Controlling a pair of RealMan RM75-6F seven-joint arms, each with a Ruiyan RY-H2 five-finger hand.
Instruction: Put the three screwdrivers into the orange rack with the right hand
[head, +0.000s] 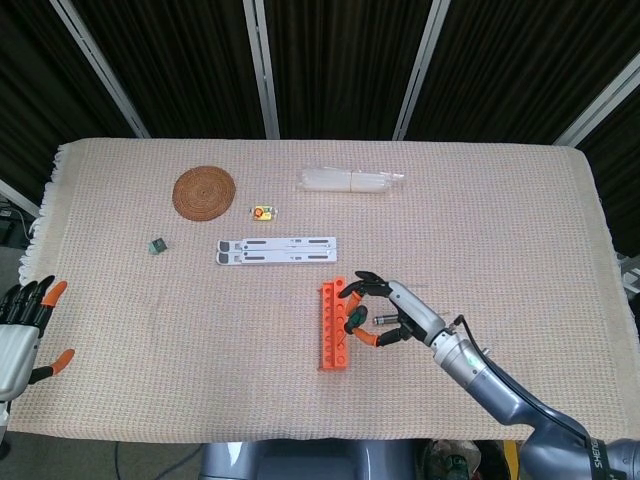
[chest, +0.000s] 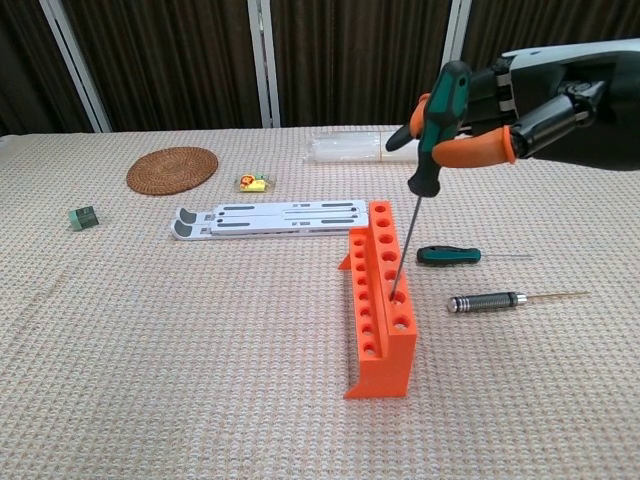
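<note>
My right hand (chest: 520, 105) (head: 385, 312) holds a green-and-black-handled screwdriver (chest: 436, 115) nearly upright, slightly tilted, with its shaft tip down at the holes on the right side of the orange rack (chest: 380, 300) (head: 333, 325). A small green-handled screwdriver (chest: 450, 255) lies on the cloth just right of the rack. Nearer to me lies a black knurled-handled screwdriver (chest: 487, 301), its shaft pointing right. My left hand (head: 25, 318) hangs at the table's left front edge with its fingers spread and nothing in it.
A white slotted stand (chest: 270, 218) lies flat behind the rack. Farther back are a round woven coaster (chest: 172, 168), a small yellow item (chest: 254, 182), a green cube (chest: 83, 217) and a clear plastic bundle (head: 350, 181). A beige cloth (chest: 180, 330) covers the table.
</note>
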